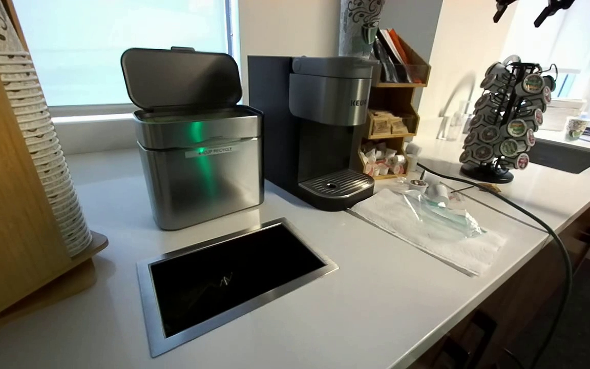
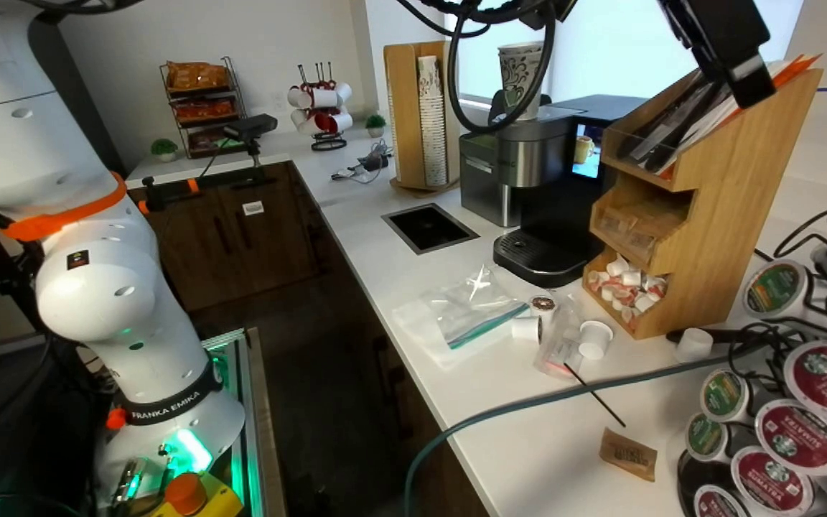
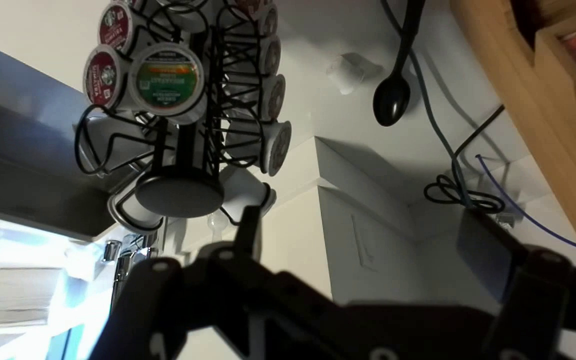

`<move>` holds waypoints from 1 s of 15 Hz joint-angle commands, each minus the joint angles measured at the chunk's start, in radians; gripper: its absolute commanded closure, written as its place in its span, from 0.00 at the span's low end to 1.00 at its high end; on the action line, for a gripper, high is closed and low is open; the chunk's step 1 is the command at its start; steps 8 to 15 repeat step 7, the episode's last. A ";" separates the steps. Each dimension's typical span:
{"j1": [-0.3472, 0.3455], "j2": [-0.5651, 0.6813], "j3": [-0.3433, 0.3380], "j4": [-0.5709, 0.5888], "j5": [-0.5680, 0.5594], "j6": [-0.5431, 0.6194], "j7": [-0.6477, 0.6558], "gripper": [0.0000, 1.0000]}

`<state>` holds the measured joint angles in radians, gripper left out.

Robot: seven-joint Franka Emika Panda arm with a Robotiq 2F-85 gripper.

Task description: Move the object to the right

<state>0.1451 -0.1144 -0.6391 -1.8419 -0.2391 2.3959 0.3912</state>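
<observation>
The object is a dark wire carousel rack (image 1: 511, 120) studded with coffee pods. It stands upright on its round black base on the counter in an exterior view. It is cut off at the lower right of an exterior view (image 2: 801, 420). In the wrist view the rack (image 3: 168, 82) appears upside down at upper left. My gripper (image 1: 520, 19) is in the air above the rack, apart from it, cut by the top edge. Part of it shows at the top of an exterior view (image 2: 747, 75). In the wrist view the gripper's (image 3: 368, 230) fingers are wide apart with nothing between them.
A wooden organizer (image 2: 736, 237) and a coffee maker (image 1: 331, 102) stand beside the rack. A green cable (image 2: 528, 402) crosses the counter. A plastic bag (image 1: 443, 210), loose pods and a brown packet (image 2: 627, 454) lie nearby. A sink (image 1: 564, 155) is behind the rack. A black spoon (image 3: 392, 97) lies near it.
</observation>
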 commanded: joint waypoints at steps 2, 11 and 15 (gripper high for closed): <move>-0.149 0.016 0.136 0.003 0.039 0.002 -0.030 0.00; -0.149 0.017 0.137 0.003 0.040 0.002 -0.031 0.00; -0.149 0.017 0.137 0.003 0.040 0.002 -0.031 0.00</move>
